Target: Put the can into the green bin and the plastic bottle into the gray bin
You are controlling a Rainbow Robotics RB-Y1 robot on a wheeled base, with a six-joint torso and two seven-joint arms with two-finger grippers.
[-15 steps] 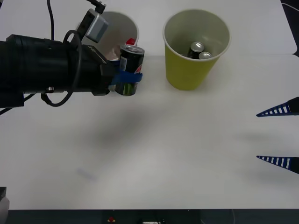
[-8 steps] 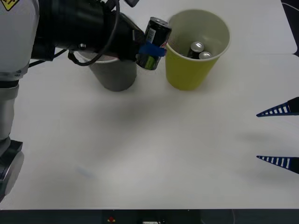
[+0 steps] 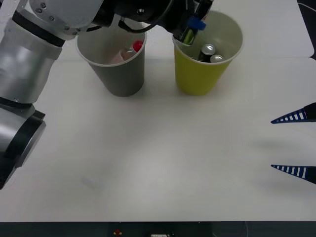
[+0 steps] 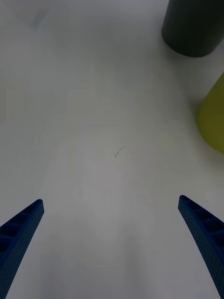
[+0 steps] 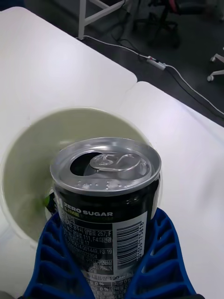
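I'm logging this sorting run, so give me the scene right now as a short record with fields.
left gripper: shut on the can, held over the rim of the green bin
green bin contents: two cans
gray bin: holds the plastic bottle, red cap visible
right gripper: open, low over the table, apart from both bins

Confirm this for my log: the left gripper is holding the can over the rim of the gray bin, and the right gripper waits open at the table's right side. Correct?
Not quite. The left gripper holds the can over the rim of the green bin, not the gray bin; the front and left wrist views show it. The right gripper does wait open at the right.
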